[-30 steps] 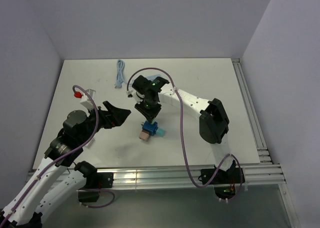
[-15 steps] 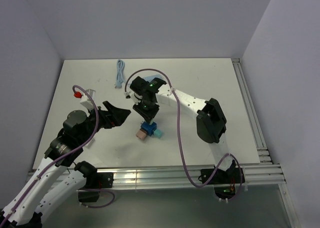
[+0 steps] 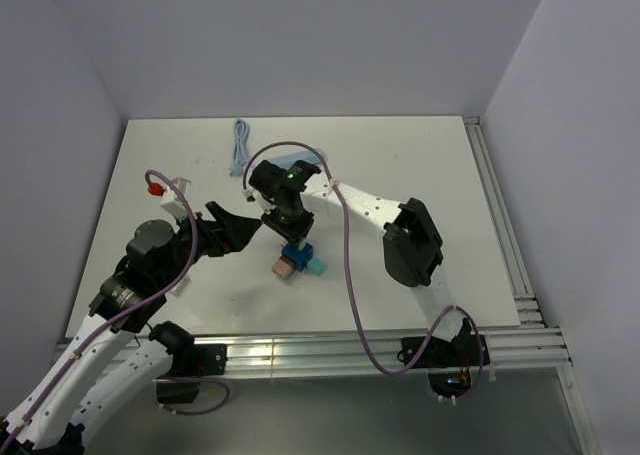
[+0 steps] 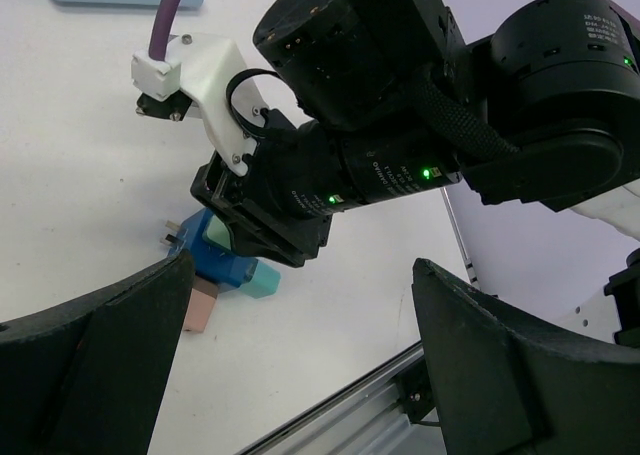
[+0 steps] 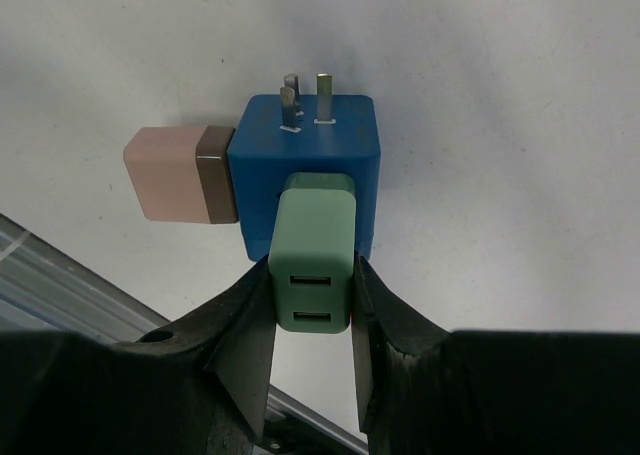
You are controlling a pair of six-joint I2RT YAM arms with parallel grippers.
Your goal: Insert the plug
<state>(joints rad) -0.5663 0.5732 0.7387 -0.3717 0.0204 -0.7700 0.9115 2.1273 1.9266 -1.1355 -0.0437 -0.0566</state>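
Surface: white table (image 3: 420, 155).
Right gripper (image 5: 312, 275): clamping green USB charger (image 5: 312, 260).
Left gripper (image 4: 300, 270): spread wide, empty.
Progress: charger seemingly seated in blue adapter (image 5: 310, 140); release pending.

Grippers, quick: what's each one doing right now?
Left gripper: open, holding nothing.
Right gripper: closed on the green plug, which butts against the blue adapter.

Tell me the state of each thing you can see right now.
Right gripper, shut on the green charger.
Left gripper, open, holding nothing.
Green charger, against the blue adapter, seating unclear.
Pink plug, seated in the blue adapter.
Blue adapter, prongs bare, plugged into nothing.
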